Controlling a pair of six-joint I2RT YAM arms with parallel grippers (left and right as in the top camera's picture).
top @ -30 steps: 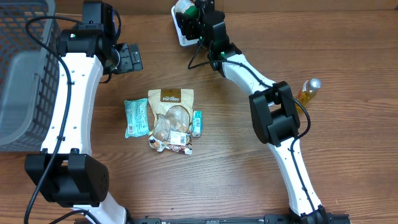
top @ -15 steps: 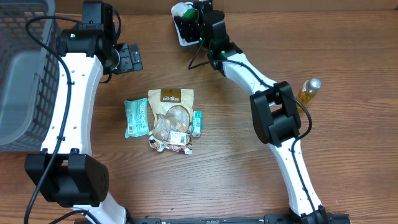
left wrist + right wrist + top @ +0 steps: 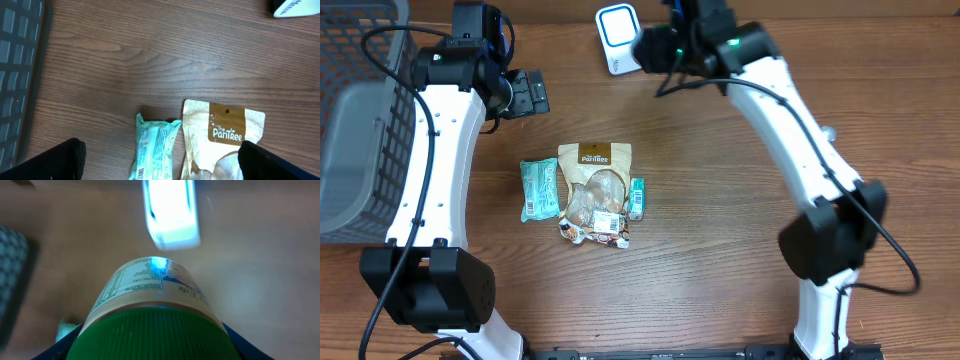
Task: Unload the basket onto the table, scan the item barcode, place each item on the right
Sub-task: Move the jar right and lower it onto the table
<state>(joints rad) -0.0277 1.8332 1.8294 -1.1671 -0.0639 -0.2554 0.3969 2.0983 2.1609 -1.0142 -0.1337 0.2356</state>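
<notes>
Jar [image 3: 145,315]: green-lidded, held lid-toward-wrist-camera just in front of the scanner. We see the label side turned to the scanner window. A blue spot lands on the label next to the nutrition panel. We can't make out a barcode itself.
Table [image 3: 710,270]: wood, carries everything; the unscanned goods sit mid-table, well apart from the scanner.
Basket [image 3: 335,60]: grey wire, far left edge, nearest the left arm. We judge the drop spot for scanned items is the right side of the table instead.
Right end effector [image 3: 655,48]: clamped on the jar's sides, at the back of the table just beside the scanner. We read this as carrying the jar away after the scan.
Left end effector [image 3: 528,92]: jaws spread wide, nothing in them. It hangs above and behind the grocery pile, likely waiting for its turn.
Pouch [image 3: 595,190]: brown, "The PanTree", flat on the table, between the two teal items.
Scanner [image 3: 617,30]: white, glowing blue face, back edge of the table.
Teal packet [image 3: 538,188]: flat, touching or just beside the pouch's left edge.
Small teal bar [image 3: 637,197]: against the pouch's right edge.
</notes>
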